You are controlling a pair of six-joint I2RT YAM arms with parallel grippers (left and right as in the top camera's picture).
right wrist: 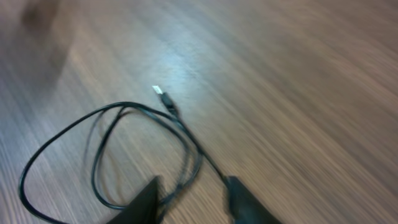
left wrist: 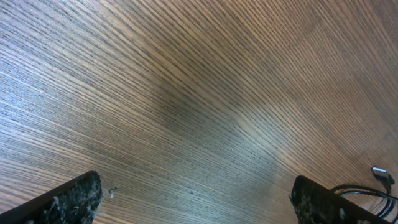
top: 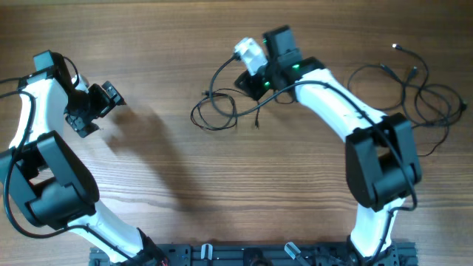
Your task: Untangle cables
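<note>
One cable [top: 214,111] lies in loose loops on the wood at centre, just left of my right gripper [top: 244,83]. In the right wrist view this cable [right wrist: 62,140] forms a big loop with a silvery plug [right wrist: 160,92] at the far end. Its strands run down between the jaws of the right gripper [right wrist: 193,196], which stand apart; one strand passes below the right fingertip [right wrist: 233,185]. More cables [top: 417,96] lie tangled at the far right. My left gripper [top: 100,109] hovers wide open at the far left, over bare wood [left wrist: 196,208].
The left wrist view catches a cable with its plug [left wrist: 380,174] at the lower right edge. The right arm's own thick black lead [top: 355,111] runs along its white link. The arm bases stand at the table's near edge [top: 244,255].
</note>
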